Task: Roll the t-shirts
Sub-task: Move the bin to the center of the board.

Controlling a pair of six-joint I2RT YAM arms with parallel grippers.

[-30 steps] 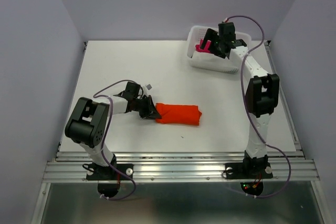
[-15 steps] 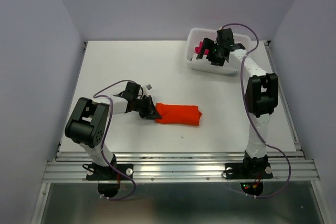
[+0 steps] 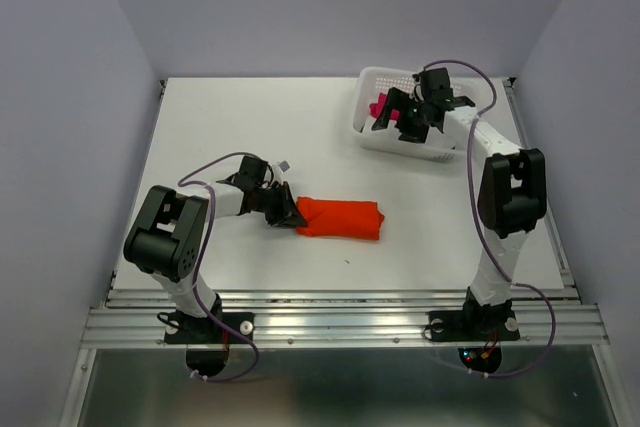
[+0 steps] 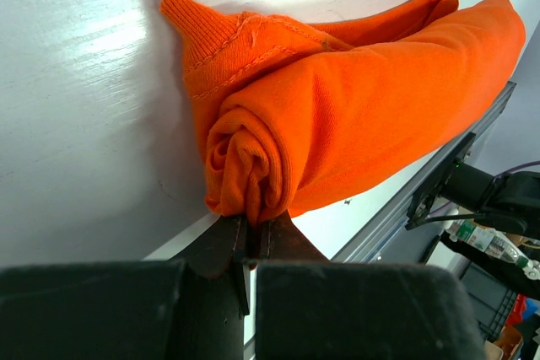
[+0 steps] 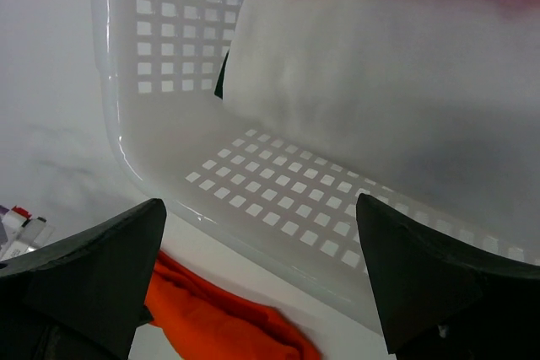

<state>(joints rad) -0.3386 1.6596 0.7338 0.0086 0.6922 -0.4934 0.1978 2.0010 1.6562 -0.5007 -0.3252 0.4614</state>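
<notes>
— What do you count on your screen?
— I count one orange t-shirt (image 3: pixel 340 218), center; one white basket (image 3: pixel 400 139), upper right; in it one pink cloth (image 3: pixel 378 107), one white cloth (image 5: pixel 380 82). Two arms: left arm (image 3: pixel 170 237), right arm (image 3: pixel 505 192).

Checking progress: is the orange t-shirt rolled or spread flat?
Rolled: the t-shirt is a tight bundle, its end showing a spiral of layers.

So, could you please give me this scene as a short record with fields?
t-shirt: orange, rolled, lying on table
left claw: shut on the roll's end
right claw: open, holding nothing, at basket
basket contents: pink cloth, white cloth
</notes>
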